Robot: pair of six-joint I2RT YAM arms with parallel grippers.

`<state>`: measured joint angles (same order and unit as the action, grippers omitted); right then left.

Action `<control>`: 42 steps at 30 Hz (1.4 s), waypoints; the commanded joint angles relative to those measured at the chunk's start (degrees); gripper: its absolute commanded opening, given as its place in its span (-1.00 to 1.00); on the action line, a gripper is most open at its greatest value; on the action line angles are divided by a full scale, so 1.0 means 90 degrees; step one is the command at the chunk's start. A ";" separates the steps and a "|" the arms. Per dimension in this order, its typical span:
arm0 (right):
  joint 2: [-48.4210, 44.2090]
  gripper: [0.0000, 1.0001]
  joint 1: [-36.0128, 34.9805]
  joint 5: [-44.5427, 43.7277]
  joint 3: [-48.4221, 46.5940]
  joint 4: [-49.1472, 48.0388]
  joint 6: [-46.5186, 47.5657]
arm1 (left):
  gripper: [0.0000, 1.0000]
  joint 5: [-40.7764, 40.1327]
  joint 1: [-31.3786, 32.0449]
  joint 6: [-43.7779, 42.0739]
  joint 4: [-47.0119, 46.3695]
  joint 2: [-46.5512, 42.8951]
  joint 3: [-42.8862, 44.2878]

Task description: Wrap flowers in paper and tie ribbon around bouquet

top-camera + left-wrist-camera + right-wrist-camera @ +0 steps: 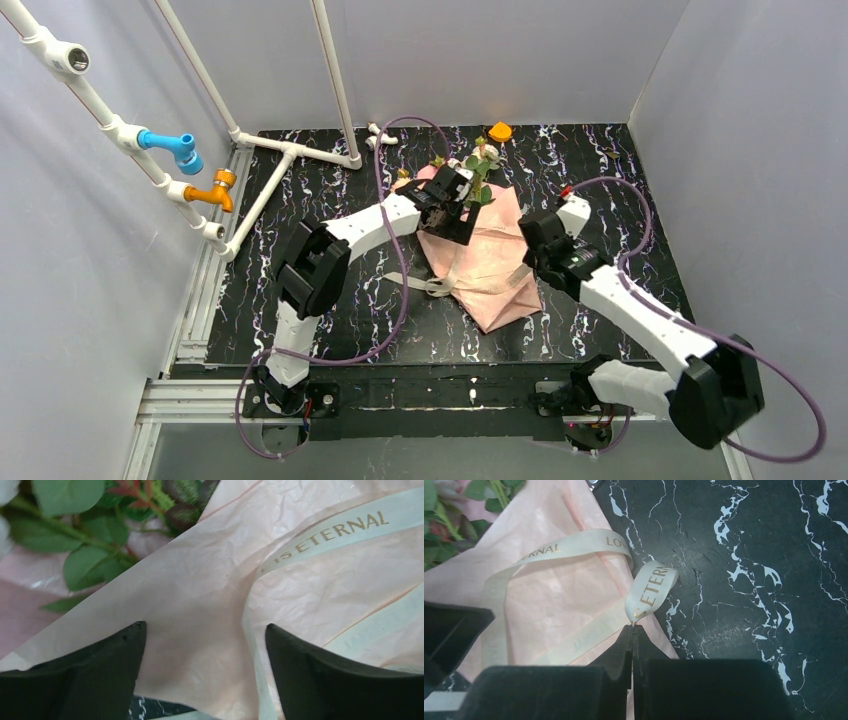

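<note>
The flowers (pixel 482 160) lie at the far end of the crinkled pink paper (pixel 490 270), which is folded round their stems into a loose bouquet on the black marbled table. The cream ribbon (pixel 410 282), with gold lettering, loops over and under the paper (pixel 549 595). My left gripper (pixel 206 626) hovers open just above the paper (pixel 200 590), with nothing between its fingers. The ribbon (pixel 325 532) runs past its right finger, and the leaves (pixel 75 535) show up left. My right gripper (pixel 632 628) is shut on the ribbon's end (pixel 649 587) at the paper's right edge.
White pipes with a blue tap (pixel 175 148) and an orange tap (pixel 215 190) run along the left wall. An orange cap (pixel 500 131) and white pipe fittings (pixel 380 136) lie at the back edge. Grey walls enclose the table on three sides.
</note>
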<state>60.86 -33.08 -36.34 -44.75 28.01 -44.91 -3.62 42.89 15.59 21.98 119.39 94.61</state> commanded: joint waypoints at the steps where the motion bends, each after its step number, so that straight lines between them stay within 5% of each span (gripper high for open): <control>1: 0.0543 -0.97 -0.0039 -0.0774 -0.0733 -0.0177 -0.0144 | 0.95 -0.1207 -0.0033 0.0398 0.0873 -0.1313 -0.0378; 6: 0.0538 -0.97 -0.0044 -0.1566 -0.0941 -0.0272 0.0188 | 0.96 -0.2179 -0.0340 0.1546 0.2164 -0.2109 -0.1095; 14: 0.0644 -0.97 -0.0051 -0.1475 -0.0816 -0.0259 0.0015 | 0.96 -0.1918 -0.0577 0.3182 0.2809 -0.3069 -0.2384; 22: 0.0760 -0.97 -0.0049 -0.1101 -0.0659 -0.0390 -0.0036 | 0.96 -0.0655 -0.0791 0.4703 0.2869 -0.2224 -0.2481; 27: 0.0645 -0.97 -0.0047 -0.1033 -0.0519 -0.0478 0.0013 | 0.87 -0.0617 -0.0822 0.6198 0.3239 -0.1930 -0.2470; 34: 0.0608 -0.97 -0.0053 -0.0863 -0.0321 -0.0699 0.0052 | 0.71 -0.0154 -0.0870 0.6706 0.3569 -0.0936 -0.1752; 39: 0.0603 -0.97 -0.0042 -0.0863 -0.0316 -0.0739 0.0126 | 0.48 -0.0250 -0.0870 0.7064 0.3558 -0.0737 -0.1767; 40: 0.0593 -0.97 -0.0045 -0.0873 -0.0299 -0.0772 0.0148 | 0.33 -0.0270 -0.0870 0.7083 0.3538 -0.0704 -0.1776; 42: 0.0583 -0.97 -0.0047 -0.0880 -0.0273 -0.0841 0.0196 | -0.28 -0.0209 -0.0870 0.7072 0.3418 -0.0625 -0.1842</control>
<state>67.35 -33.41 -43.24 -47.81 23.46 -43.75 -4.54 35.20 76.62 51.07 111.98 78.50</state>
